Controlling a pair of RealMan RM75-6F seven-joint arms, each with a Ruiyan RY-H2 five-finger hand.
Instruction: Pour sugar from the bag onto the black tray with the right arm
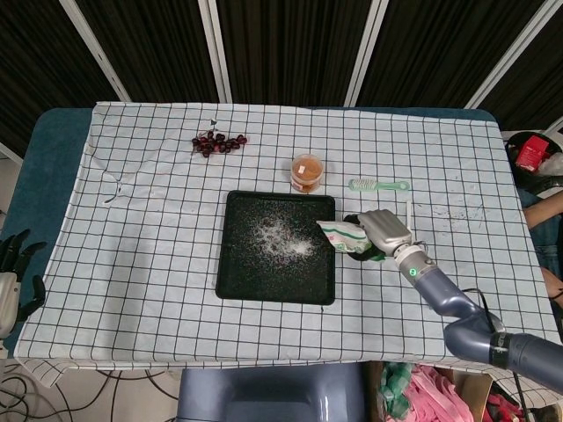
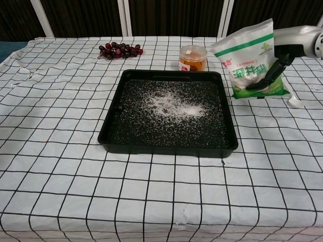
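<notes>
The black tray lies mid-table with white sugar scattered across its floor. My right hand grips the green-and-white sugar bag and holds it in the air, tilted with its top leaning toward the tray's right edge. The bag hangs just beside that edge, over the cloth. My left hand hangs off the table's left side, holding nothing, fingers apart.
A clear-lidded jar stands behind the tray. Dark grapes lie at the back left. A green brush and a white spoon lie to the right of the tray.
</notes>
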